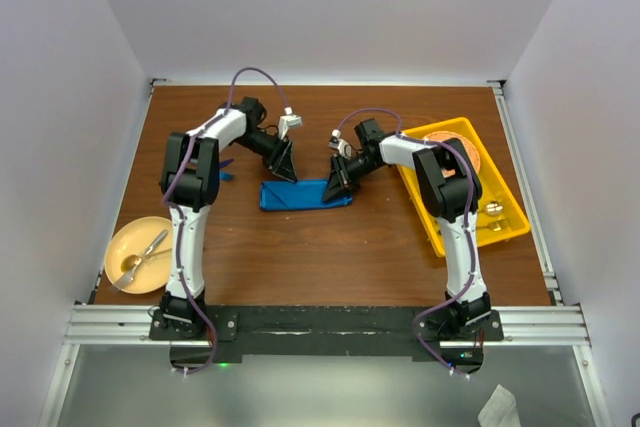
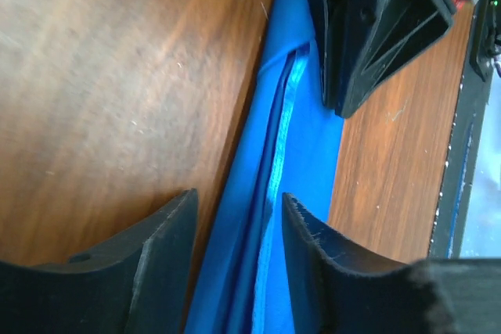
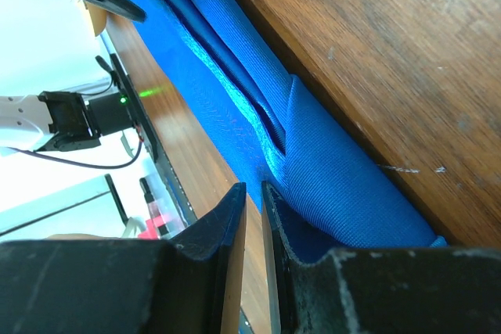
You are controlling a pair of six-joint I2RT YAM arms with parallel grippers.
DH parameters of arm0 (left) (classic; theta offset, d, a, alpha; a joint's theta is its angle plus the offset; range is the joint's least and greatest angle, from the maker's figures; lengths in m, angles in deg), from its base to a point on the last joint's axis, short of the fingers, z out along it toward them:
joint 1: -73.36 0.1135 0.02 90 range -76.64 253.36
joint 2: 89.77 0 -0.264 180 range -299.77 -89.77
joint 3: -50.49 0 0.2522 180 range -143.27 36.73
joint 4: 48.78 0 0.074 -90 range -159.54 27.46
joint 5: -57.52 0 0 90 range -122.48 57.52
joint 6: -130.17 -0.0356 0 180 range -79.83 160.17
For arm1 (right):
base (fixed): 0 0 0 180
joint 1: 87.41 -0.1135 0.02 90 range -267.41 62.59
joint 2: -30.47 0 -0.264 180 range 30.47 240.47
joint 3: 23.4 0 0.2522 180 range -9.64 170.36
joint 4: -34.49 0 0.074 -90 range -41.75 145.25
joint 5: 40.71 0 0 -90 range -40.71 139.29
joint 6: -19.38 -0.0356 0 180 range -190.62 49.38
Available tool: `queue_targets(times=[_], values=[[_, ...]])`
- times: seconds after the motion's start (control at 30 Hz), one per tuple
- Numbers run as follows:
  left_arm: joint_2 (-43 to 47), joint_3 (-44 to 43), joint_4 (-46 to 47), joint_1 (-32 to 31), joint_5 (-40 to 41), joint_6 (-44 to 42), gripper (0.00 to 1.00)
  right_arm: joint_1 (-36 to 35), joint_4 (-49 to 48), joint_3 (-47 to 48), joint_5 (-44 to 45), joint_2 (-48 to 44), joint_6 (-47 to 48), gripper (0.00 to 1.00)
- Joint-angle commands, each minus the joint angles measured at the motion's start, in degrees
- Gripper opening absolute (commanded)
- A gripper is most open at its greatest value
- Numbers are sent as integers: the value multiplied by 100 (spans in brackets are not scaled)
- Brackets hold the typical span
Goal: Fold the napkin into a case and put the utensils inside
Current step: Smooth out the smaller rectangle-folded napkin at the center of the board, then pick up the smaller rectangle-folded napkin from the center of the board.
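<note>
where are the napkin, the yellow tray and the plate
napkin [image 1: 305, 194] top view, middle of the folded cloth
yellow tray [image 1: 512, 219] top view, bare floor by its near right corner
plate [image 1: 118, 245] top view, bare left part

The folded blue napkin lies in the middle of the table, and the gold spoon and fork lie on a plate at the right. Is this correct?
Not quite: the plate with the spoon and fork is at the left, as the top view shows. The napkin is indeed central.
</note>
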State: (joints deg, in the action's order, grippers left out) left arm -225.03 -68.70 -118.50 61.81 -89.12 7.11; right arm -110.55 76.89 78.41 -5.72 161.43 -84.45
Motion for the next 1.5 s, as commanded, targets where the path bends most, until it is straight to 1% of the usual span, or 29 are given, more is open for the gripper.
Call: queue_targets(times=[0.0,0.03,0.13,0.17,0.23,0.27,0.33,0.37,0.4,0.5,0.6,0.7,0.73,0.8,0.9,0.97,1.0,1.07,1.1,1.13,1.17,1.2,1.23,1.3,1.37,1.43,1.47], values=[[-27,232,-169,-110,48,-359,49,-7,115,-51,992,290,389,20],[-18,268,-178,-128,65,-368,49,-7,115,-69,983,281,381,20],[-26,338,-160,-233,188,-429,43,-7,45,-182,974,211,345,20],[-9,347,-108,-251,206,-429,37,-7,36,-209,974,185,337,20],[17,374,-38,-251,241,-386,31,-16,10,-270,956,115,337,20],[35,374,6,-242,241,-368,23,-16,-16,-297,948,88,337,20],[44,365,50,-251,285,-368,13,-24,-86,-367,913,-35,302,20],[70,365,85,-251,303,-368,4,-33,-131,-385,878,-79,267,21],[79,374,94,-251,338,-359,0,-33,-192,-420,834,-166,205,22],[166,409,138,-251,312,-429,0,-33,-499,-464,509,-561,-129,28],[333,540,209,-251,294,-570,0,-16,-518,-158,315,-1018,-287,35],[527,716,323,-260,312,-737,0,19,-316,238,472,-1458,19,42],[588,769,358,-269,338,-789,0,63,-255,361,586,-1555,281,43],[729,927,420,-304,417,-982,0,116,-236,423,911,-1801,537,51],[887,1120,525,-330,435,-1167,0,257,-718,283,1263,-2144,985,58],[1001,1234,578,-339,426,-1317,0,257,-860,195,1509,-2441,1328,62],[1045,1270,604,-339,426,-1352,0,257,-1287,-57,1684,-2582,1347,76],[1125,1366,596,-356,435,-1545,0,266,-1763,-375,2027,-2759,1269,97],[1160,1393,604,-365,426,-1615,0,274,-2018,-542,2090,-2760,1059,98],[1212,1428,604,-374,426,-1755,0,301,-1829,-456,1951,-2673,1109,98],[1239,1481,613,-392,426,-1826,0,353,-1653,-325,1584,-2498,1249,98],[1265,1507,613,-392,443,-1888,0,380,-842,198,1189,-2017,1616,98],[1318,1551,604,-400,444,-2028,0,380,-277,560,732,-1665,1811,97],[1388,1621,648,-409,435,-2143,0,345,1145,1377,316,-927,2478,97],[1476,1701,710,-409,435,-2284,0,354,1249,1408,262,-809,2604,95],[1564,1788,762,-427,382,-2441,0,336,610,987,323,-939,2482,94],[1582,1806,771,-427,356,-2486,0,327,416,873,297,-958,2411,90]])
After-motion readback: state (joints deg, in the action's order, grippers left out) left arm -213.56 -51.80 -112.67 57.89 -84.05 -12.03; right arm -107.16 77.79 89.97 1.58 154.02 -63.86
